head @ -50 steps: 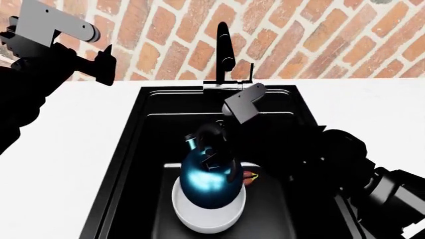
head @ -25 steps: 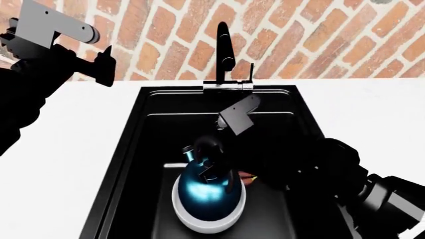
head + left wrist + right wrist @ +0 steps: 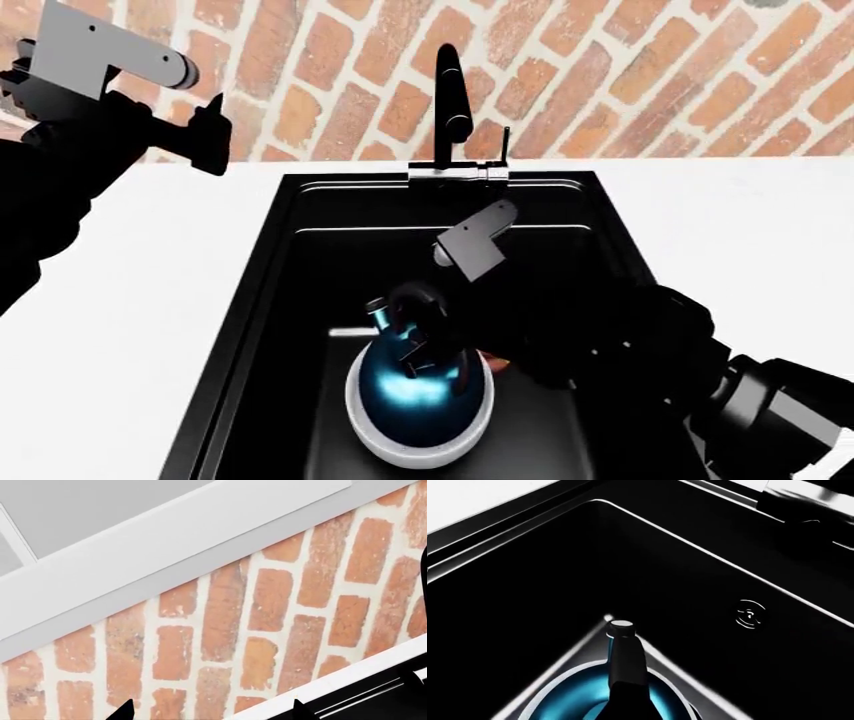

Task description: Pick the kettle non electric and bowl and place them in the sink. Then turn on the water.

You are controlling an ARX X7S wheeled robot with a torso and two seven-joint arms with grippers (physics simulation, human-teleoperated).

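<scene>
The bowl (image 3: 419,435) rests on the floor of the sink (image 3: 274,300), at the near end of the basin. The kettle (image 3: 416,385) sits inside the bowl, upright, spout (image 3: 382,312) toward the far left. The right gripper (image 3: 424,345) is directly over the kettle top, at the black handle (image 3: 626,667); whether its fingers are apart or clamped on the handle cannot be told from the views. The right arm (image 3: 627,340) enters the basin from the near right. The drain (image 3: 750,614) lies on the basin floor beyond the kettle. The faucet (image 3: 450,95) stands at the far rim, no stream visible. The left gripper (image 3: 207,135) hangs raised over the counter (image 3: 147,300) at far left, before the brick wall (image 3: 267,610); its fingertips (image 3: 125,711) stand apart, holding nothing.
</scene>
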